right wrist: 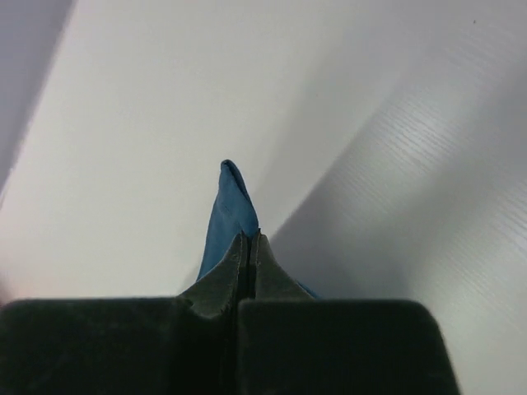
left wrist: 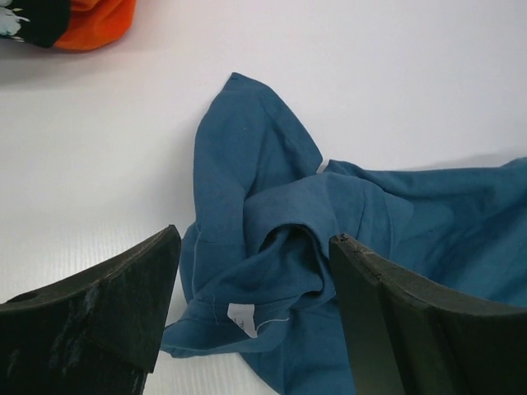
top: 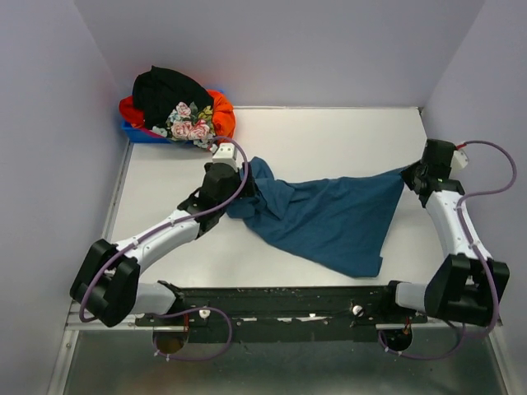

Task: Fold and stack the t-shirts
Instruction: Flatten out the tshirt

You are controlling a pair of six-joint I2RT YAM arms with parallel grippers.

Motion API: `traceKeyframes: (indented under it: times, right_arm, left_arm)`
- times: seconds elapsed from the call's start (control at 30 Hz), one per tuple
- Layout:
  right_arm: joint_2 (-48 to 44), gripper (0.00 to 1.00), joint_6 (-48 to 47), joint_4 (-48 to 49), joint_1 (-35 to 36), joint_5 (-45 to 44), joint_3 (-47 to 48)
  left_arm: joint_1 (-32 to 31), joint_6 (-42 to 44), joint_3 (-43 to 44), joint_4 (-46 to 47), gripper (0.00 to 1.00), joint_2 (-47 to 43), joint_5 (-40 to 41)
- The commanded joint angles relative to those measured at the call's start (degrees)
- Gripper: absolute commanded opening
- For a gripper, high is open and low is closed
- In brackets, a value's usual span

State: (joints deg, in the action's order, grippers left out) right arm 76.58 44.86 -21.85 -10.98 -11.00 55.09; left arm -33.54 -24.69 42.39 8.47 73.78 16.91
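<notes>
**Right side pinches the teal shirt, left side is spread above it**

You see the dark teal t-shirt [top: 329, 218] lying in the middle of the table [top: 329, 132], stretched from left to right and not folded. Your right gripper [right wrist: 249, 240] is clenched on the right corner of this shirt; a thin tip of blue cloth comes out between its closed fingers. This corner is at the right edge of the table.

Your left gripper [left wrist: 255, 247] has its fingers wide apart, one on each side of the bunched left end of the shirt, where a small white label [left wrist: 240, 319] shows. It grasps nothing, and you cannot tell if the fingers touch the cloth.

The black t-shirt [top: 165, 90], the orange-red t-shirt [top: 222, 111] and the flowered t-shirt [top: 189, 123] are heaped in the blue bin [top: 136, 132] at the far left corner, apart from the teal one
</notes>
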Motion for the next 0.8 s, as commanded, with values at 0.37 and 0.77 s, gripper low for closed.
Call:
traceKeyframes:
  times: [0.37, 0.77]
  right_arm:
    - [-21.3, 0.01, -4.3, 4.4, -0.3, 2.1, -18.6]
    - [-20.6, 0.01, -3.7, 6.6, -0.3, 4.1, -20.4]
  left_arm:
    - [-9.1, 1.3, 16.7, -12.2, 0.81, 9.4, 1.4]
    - [-13.9, -14.7, 18.9, -22.0, 0.79, 13.4, 2.7]
